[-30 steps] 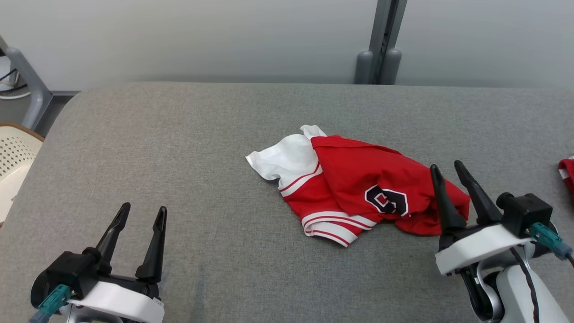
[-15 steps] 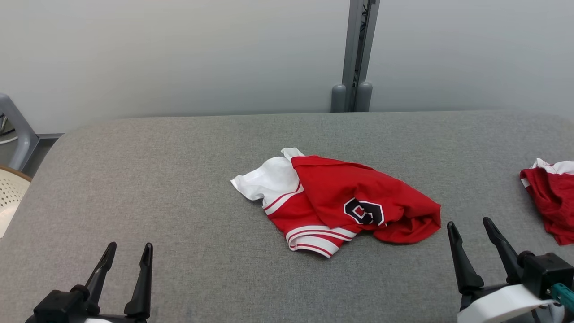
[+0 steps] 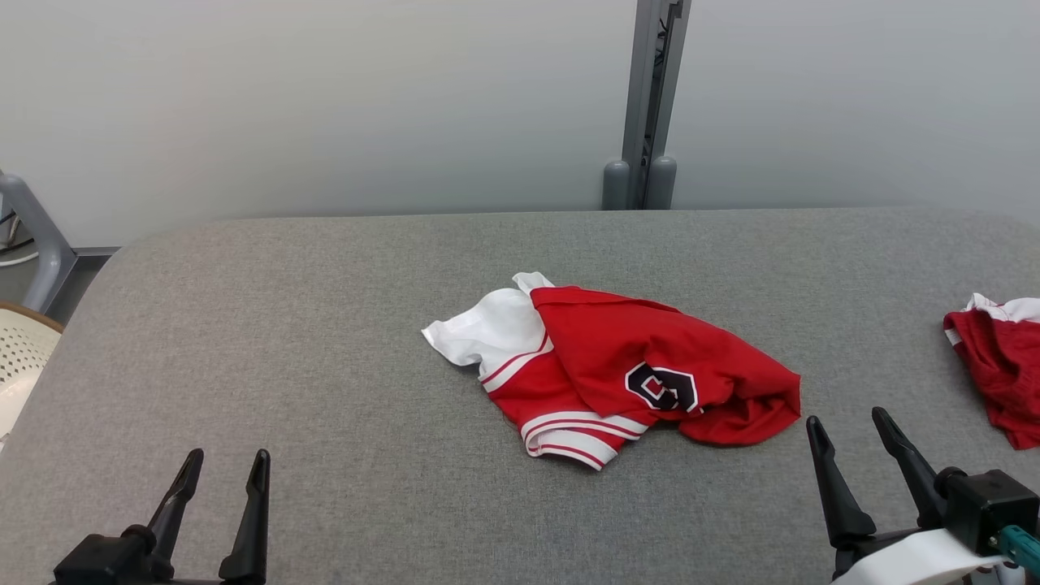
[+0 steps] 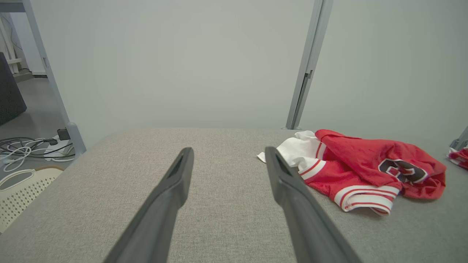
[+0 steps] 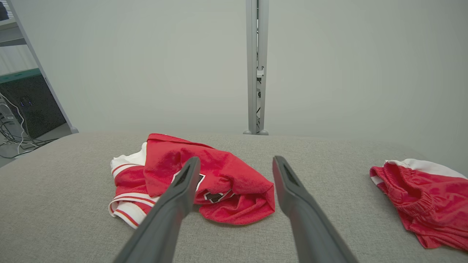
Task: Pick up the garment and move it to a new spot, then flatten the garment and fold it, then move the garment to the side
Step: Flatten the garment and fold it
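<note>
Grey fabric-covered table [image 3: 325,366], pale wall behind. Left gripper [image 3: 228,457], near left: jaws parted, nothing between them. Right gripper [image 3: 845,418], near right: jaws parted about as wide, also empty, tips near the garment [image 3: 617,357] but clear of it. Garment lies crumpled mid-table: red jersey, white sleeve to the far left, dark emblem up. Second red garment [image 3: 995,357] at the right edge, well apart. Grey post [image 3: 650,97] behind the table.
</note>
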Robot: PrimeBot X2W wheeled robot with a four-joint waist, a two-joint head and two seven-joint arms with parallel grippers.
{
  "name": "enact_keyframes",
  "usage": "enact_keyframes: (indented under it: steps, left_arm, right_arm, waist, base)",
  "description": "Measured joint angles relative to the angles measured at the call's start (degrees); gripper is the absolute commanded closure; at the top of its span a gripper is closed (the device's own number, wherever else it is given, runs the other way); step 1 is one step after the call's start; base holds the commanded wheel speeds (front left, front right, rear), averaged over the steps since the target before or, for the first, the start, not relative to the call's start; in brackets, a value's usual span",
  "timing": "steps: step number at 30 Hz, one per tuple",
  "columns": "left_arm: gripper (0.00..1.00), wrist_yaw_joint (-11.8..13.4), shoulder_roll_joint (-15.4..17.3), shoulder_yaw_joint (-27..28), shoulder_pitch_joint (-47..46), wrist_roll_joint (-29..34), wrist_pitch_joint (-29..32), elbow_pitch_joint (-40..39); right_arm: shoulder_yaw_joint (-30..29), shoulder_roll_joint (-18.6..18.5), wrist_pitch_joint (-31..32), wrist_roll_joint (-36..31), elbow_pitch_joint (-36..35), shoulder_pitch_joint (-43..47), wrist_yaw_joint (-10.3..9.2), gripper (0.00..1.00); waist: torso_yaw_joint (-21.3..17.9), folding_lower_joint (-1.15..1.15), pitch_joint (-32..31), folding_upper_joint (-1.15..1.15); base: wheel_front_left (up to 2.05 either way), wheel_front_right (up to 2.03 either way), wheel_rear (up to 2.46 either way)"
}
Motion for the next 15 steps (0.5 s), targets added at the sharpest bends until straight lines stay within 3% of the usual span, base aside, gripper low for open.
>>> enact_keyframes:
  steps: [15]
  left_arm:
    - [0.0,0.31,0.14,-0.98,-0.31,-0.05,0.76,-0.21]
  right_arm:
    - [-0.44,0.23,0.26,0.19,0.88,0.05,0.0,0.0]
  waist:
    - [1.03,0.0,0.05,0.0]
  base:
    - [0.0,0.0,0.0]
